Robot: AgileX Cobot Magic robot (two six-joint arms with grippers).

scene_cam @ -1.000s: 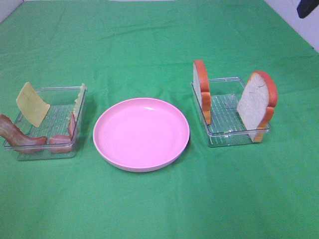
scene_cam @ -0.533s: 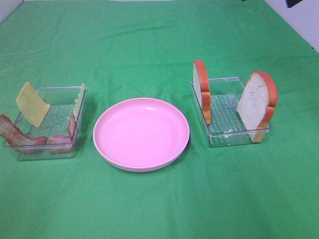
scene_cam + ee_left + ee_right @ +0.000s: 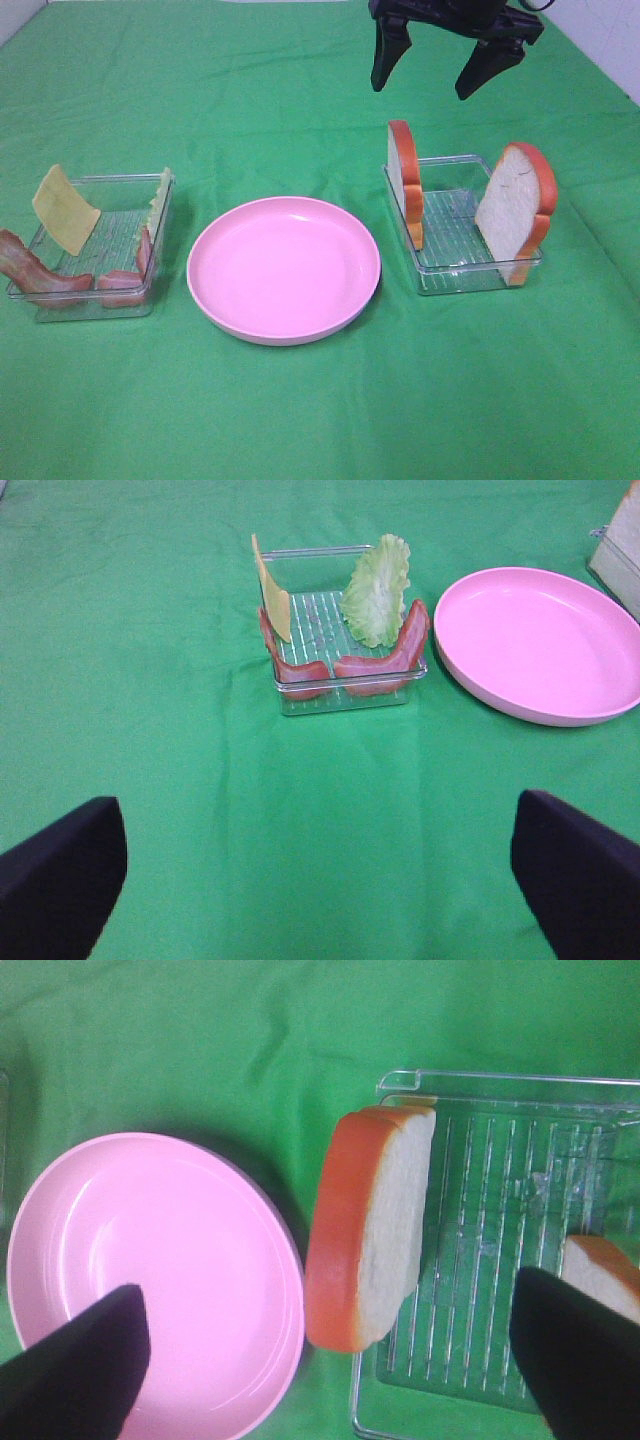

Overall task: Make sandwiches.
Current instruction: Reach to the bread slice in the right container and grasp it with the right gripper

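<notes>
I'm looking at a green cloth (image 3: pixel 300 420) with a pink plate (image 3: pixel 284 268) sitting bare in the middle. No sandwich is stacked; the parts are lying in two clear trays.

The right tray (image 3: pixel 470 283) is holding two bread slices on edge: one (image 3: pixel 404 180) leaning at the plate side, the other (image 3: pixel 515 210) at the far side. The right gripper (image 3: pixel 424 88) is hovering above that tray, and its wrist view is showing the plate-side slice (image 3: pixel 375 1220) below and between the fingers (image 3: pixel 80 1360), not touching.

The left tray (image 3: pixel 100 305) is holding two bacon strips (image 3: pixel 35 272), a lettuce leaf (image 3: pixel 160 195) and a cheese square (image 3: pixel 65 210), all propped against the walls. The left gripper (image 3: pixel 318 860) is hanging well apart from them, with the tray out ahead of it.

Both grippers are standing spread wide, holding nothing, touching nothing.
</notes>
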